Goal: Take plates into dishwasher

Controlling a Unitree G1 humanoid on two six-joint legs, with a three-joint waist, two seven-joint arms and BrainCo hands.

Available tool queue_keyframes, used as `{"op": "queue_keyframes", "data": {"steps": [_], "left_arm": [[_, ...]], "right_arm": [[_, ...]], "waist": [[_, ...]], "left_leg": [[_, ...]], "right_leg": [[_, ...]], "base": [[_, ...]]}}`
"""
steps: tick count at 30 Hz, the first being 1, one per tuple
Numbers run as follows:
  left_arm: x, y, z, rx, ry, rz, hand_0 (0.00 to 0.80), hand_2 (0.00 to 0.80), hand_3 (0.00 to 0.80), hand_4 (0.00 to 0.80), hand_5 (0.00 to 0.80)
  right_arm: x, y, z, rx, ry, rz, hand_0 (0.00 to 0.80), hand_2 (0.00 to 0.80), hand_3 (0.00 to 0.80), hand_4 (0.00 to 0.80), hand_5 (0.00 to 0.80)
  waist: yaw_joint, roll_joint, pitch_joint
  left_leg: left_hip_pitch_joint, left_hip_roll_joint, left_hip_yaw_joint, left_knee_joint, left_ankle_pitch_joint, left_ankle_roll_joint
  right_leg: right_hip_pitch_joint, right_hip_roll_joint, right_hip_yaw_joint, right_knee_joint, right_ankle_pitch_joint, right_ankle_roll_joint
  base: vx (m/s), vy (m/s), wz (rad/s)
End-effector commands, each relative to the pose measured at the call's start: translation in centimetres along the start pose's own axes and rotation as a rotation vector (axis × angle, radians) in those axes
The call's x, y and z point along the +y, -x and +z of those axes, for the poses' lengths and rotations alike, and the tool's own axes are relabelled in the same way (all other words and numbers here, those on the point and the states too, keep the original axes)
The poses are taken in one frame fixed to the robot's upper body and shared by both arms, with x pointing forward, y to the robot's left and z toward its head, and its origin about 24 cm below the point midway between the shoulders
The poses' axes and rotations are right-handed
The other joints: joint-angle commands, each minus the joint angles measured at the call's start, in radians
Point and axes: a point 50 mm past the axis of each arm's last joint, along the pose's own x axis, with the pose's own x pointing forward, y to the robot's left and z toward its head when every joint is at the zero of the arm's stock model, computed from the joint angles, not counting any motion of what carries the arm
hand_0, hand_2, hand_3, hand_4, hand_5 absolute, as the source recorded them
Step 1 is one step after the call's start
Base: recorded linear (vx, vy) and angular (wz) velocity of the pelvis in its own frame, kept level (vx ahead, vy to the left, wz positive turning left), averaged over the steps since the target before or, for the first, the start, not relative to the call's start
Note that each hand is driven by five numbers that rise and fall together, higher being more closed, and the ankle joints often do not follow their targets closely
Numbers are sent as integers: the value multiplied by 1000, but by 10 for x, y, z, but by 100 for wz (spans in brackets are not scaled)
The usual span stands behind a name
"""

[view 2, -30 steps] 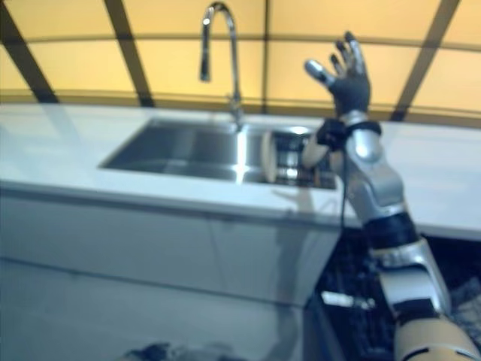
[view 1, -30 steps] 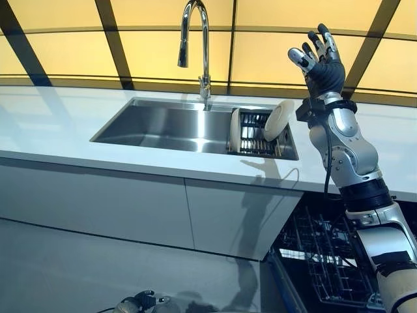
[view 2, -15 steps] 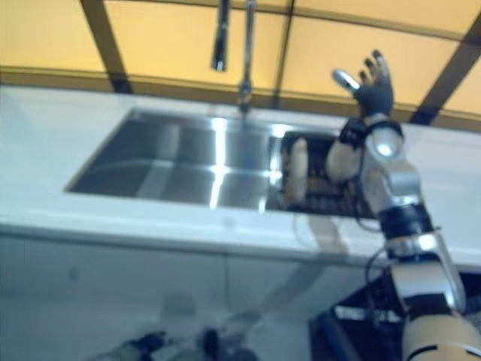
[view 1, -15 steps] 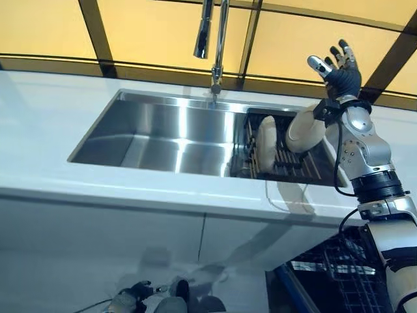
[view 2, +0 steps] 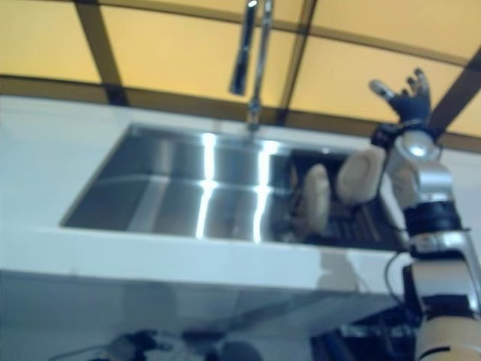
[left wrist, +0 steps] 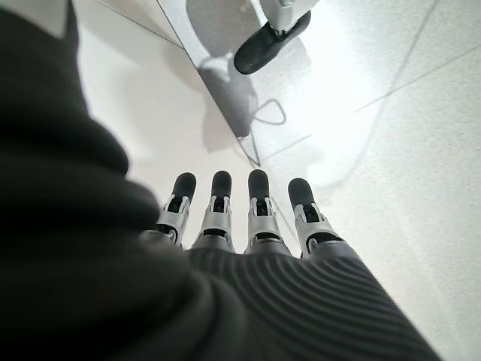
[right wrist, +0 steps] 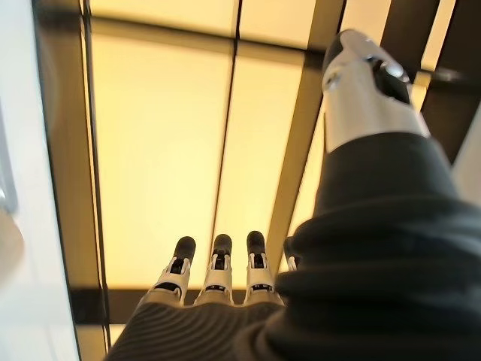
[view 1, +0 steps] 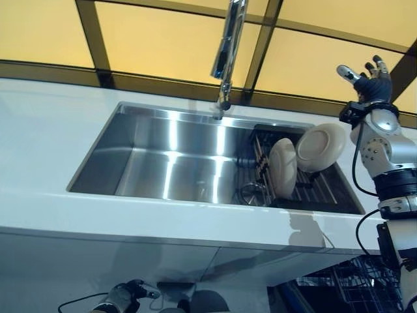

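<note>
The left hand hangs low with straight fingers, holding nothing. Two white plates stand in the rack inside the sink. The right hand is up high, fingers spread, empty.

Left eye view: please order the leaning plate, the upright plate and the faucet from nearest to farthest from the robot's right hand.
From the right hand:
1. Leaning plate, tilted at the rack's right end, just below the hand.
2. Upright plate, on edge in the rack, further left.
3. Faucet, behind the sink's middle, farthest left.
</note>
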Motion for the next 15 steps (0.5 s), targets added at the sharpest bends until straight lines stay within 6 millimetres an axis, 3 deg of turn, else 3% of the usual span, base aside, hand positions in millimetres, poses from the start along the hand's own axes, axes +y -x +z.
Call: {"op": "queue_keyframes", "data": {"steps": [1,9,15], "left_arm": [[8,1,-8,18,17,18,0,0,0,0,0],[2,1,-1,-30,35,-11,0,0,0,0,0],[2,2,-1,-40,13,-8,0,0,0,0,0]], "right_arm": [[-25,-13,69,-174,84,-147,0,0,0,0,0],[-63,-20,70,-86,167,-266,0,0,0,0,0],[-78,-22,33,212,59,-120,0,0,0,0,0]], "waist": [[1,-10,-16],[9,-29,-36],[12,-42,-33]], "left_leg": [[3,21,-24,-2,-62,-83],[7,45,-1,-2,-62,-91],[17,57,17,-2,-66,-98]], "right_leg": [[-48,45,28,23,141,-55],[38,70,14,-38,98,-53],[59,79,-1,-53,84,-56]], "base": [[72,-76,11],[56,-90,-4],[38,-84,1]]}}
